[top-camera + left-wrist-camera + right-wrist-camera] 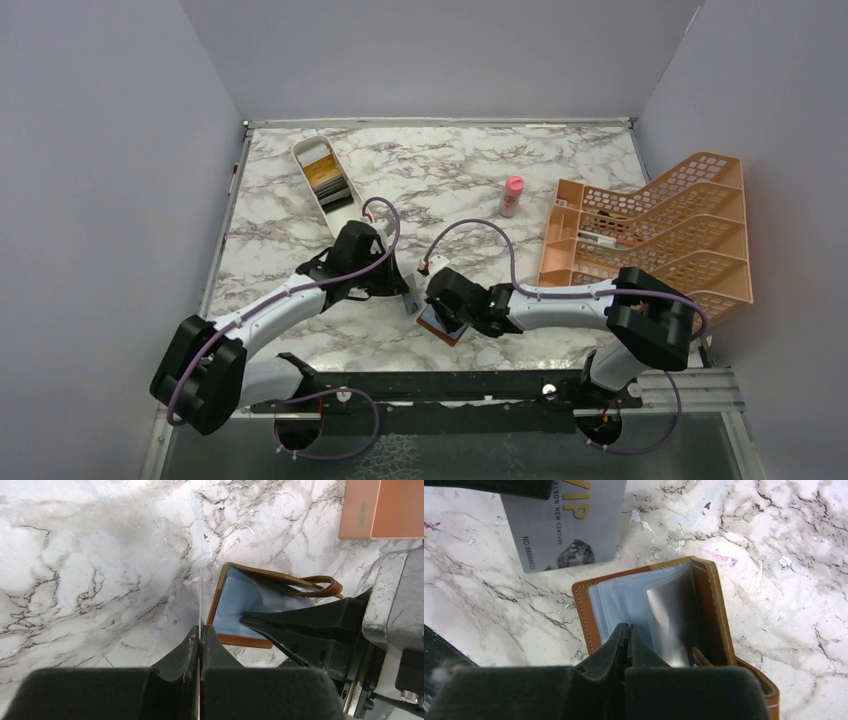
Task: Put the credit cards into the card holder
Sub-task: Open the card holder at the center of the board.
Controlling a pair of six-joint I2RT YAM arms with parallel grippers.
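A pale grey card (564,530) with gold VIP lettering sits just beside the open mouth of a brown wallet (706,595), near the front middle of a marble surface (450,170). You hold the card in your left claw (200,636), whose fingers are clamped flat on one end of it.

Expect the card to be light, stiff and slick. It could swivel in the pinch, so keep hold near that end and leave the far end free to enter a pocket. The wallet looks soft and floppy, with thin blue-grey sleeves that would likely buckle if pushed.

Your right claw (628,630) is pressed together with its tips on that lining; whether it pinches a sleeve cannot be told.

Both arms reach inward with wrists bent down, and the claws nearly meet. More cards (325,175) lie in a white tray (305,150), well apart at the back.
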